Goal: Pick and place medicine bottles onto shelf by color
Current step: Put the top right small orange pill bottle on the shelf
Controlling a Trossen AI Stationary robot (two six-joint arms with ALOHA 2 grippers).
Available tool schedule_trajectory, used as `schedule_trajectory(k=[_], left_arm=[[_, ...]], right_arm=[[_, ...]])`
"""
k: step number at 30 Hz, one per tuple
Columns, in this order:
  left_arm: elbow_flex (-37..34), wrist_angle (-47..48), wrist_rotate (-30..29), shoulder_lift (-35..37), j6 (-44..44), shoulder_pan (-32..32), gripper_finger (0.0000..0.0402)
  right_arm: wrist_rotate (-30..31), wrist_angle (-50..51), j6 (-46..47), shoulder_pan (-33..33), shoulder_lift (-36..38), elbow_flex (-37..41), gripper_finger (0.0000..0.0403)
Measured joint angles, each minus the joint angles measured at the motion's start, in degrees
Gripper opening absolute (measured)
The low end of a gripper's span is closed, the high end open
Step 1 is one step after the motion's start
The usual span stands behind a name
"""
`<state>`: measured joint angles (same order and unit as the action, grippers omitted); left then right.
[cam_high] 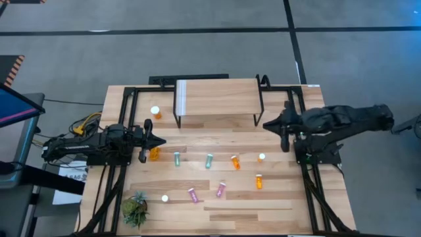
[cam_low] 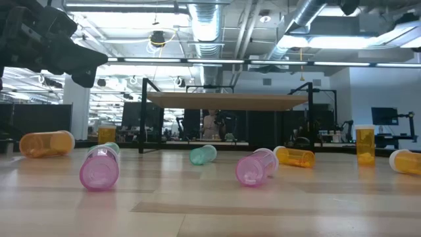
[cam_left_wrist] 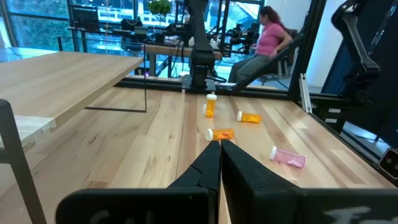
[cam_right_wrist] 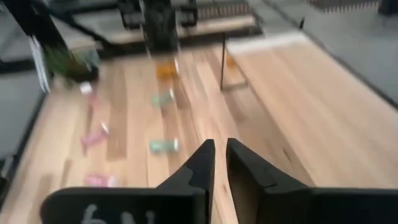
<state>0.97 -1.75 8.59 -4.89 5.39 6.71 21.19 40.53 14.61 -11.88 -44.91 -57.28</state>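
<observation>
Right gripper [cam_high: 268, 124], fingers barely parted and holding nothing, hovers beside the shelf [cam_high: 217, 97]; medicine bottles [cam_high: 209, 160] lie ahead below it. Widen before descending, square over one bottle.

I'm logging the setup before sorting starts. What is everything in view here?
shelf: one, light wood, far middle of the table
orange bottles: five, one by the shelf's left end, four mid-table
teal bottles: two, lying mid-table
pink bottles: two, lying nearer the front
white-capped bottle: one, upright, body colour unclear
plant: one, green, front left corner
person: one, pink top, seated beyond the table
left gripper: shut, empty, left side
right gripper: fingers slightly apart, empty, by the shelf's right end
</observation>
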Motion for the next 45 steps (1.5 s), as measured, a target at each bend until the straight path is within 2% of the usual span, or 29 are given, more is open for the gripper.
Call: schedule_trajectory(k=[4,12,16,25,30,37,45], left_arm=[[0.0,0.0,0.0,0.0,0.0,0.0,0.0000],[0.0,0.0,0.0,0.0,0.0,0.0,0.0000],[0.0,0.0,0.0,0.0,0.0,0.0,0.0000],[0.0,0.0,0.0,0.0,0.0,0.0,0.0000],[0.0,0.0,0.0,0.0,0.0,0.0,0.0000],[0.0,0.0,0.0,0.0,0.0,0.0,0.0000],[0.0,0.0,0.0,0.0,0.0,0.0,0.0000]], right_arm=[[-1.4,6.3,1.4,-0.5,-4.0,-1.6,0.0099],[-2.0,16.0,10.2,-1.5,-11.7,-1.5,0.0209],[-2.0,19.5,11.0,-1.4,-15.6,-1.5,0.0241],[-2.3,20.8,10.9,-1.5,-23.9,-1.5,0.0238],[-7.2,20.7,12.4,-1.5,-26.7,-1.5,0.0235],[-9.4,19.7,14.5,-2.0,-27.0,-0.9,0.0235],[-9.2,15.1,15.6,-4.0,-25.2,6.9,0.0235]])
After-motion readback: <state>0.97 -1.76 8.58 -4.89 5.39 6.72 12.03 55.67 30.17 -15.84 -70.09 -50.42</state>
